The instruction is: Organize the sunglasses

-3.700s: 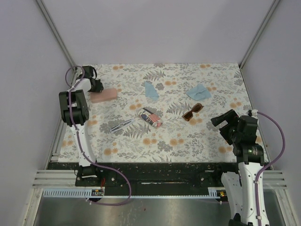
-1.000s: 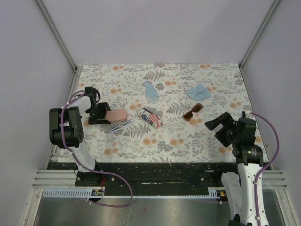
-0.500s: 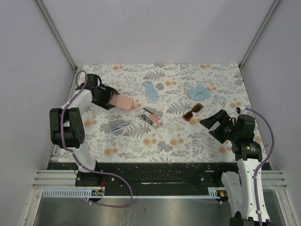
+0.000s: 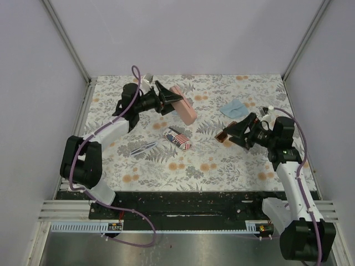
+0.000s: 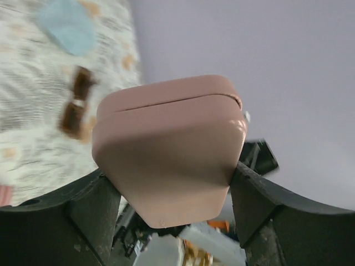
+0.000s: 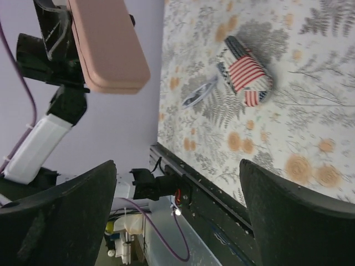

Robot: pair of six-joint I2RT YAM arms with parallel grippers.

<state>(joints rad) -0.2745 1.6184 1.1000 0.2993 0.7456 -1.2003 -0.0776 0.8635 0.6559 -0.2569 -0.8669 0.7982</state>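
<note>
**L arm holds pink case aloft; R end effector open above brown sunglasses**

Left end effector (image 4: 166, 100) is clamped on the pink case (image 4: 183, 104). Fingers (image 5: 89, 213) press both sides of one end, w/ the rest of the case sticking out past the tips. Case is closed & lifted off the bench (image 4: 222, 166), tilted, over the far-centre area of the floral surface. L arm is stretched well out toward the back.

Right end effector (image 4: 233, 134) has its jaws spread wide & nothing betw. them. The wrist view shows both fingers (image 6: 55, 221) at the frame edges w/ open bench in the gap. It is raised at centre-right, tips pointing left.

Brown sunglasses (image 4: 221, 137) lie on the bench well below the R fingertips, partly hidden by them. They don't touch. In the L wrist view they show only as a blurred brown shape.

Silver-framed pair (image 4: 144, 147) lies flat on the bench at centre-left, well apart from both end effectors. It is just left of the flag case (image 4: 178, 138), which also rests on the bench near the middle.

A blue cloth (image 4: 232, 108) lies toward the far right, beyond the R end effector.
</note>
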